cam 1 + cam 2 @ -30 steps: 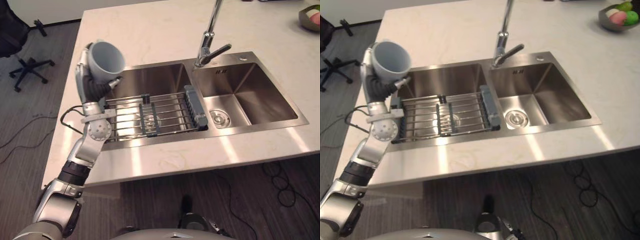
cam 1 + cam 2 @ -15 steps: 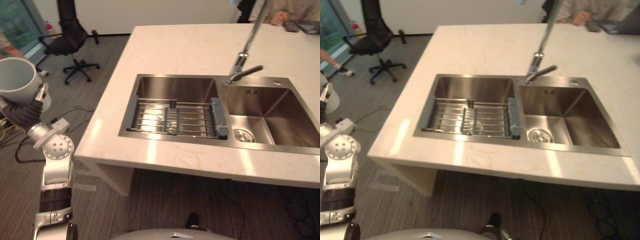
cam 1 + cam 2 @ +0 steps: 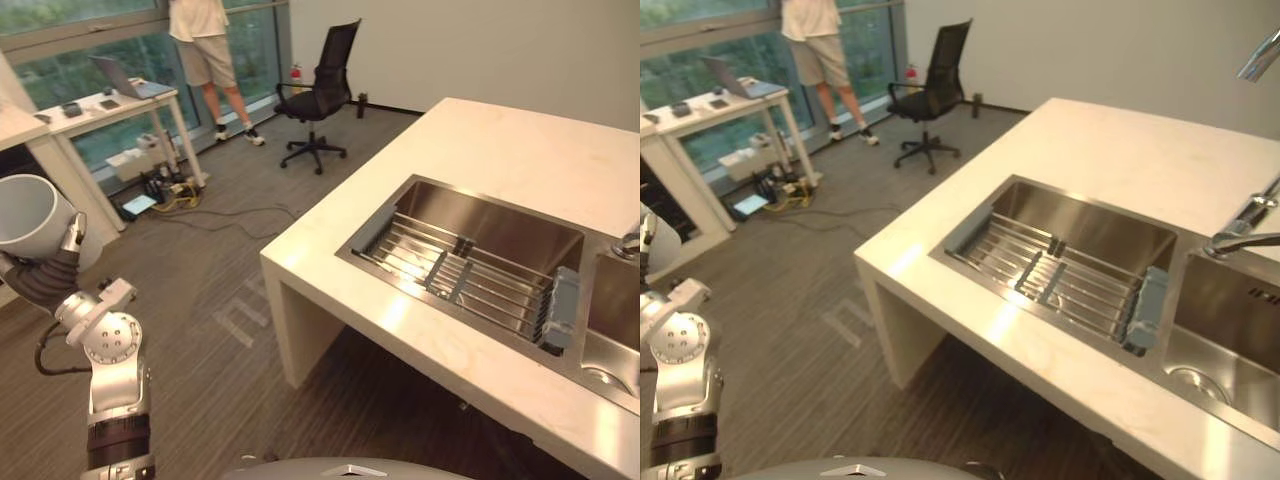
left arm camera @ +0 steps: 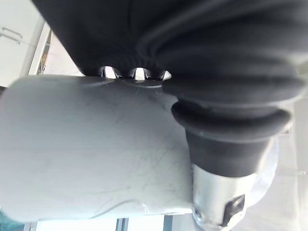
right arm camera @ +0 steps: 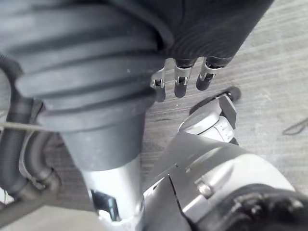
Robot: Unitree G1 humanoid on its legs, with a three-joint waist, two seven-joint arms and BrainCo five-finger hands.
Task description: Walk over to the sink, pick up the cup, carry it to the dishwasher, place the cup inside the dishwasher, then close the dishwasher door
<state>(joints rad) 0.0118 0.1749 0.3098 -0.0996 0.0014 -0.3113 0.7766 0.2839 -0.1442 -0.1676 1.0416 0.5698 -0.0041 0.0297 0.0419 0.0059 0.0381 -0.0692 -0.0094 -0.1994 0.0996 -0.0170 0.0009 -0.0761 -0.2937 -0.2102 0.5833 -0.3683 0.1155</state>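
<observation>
Seemingly smooth round cup (image 3: 22, 212), left hand (image 3: 45, 275)

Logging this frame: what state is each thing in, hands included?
cup: upright, mouth up, held away from the counter
left hand: shut on the cup
right hand: open, holding nothing
rack: lying across the sink basin, nothing on it
office chair: unoccupied
</observation>
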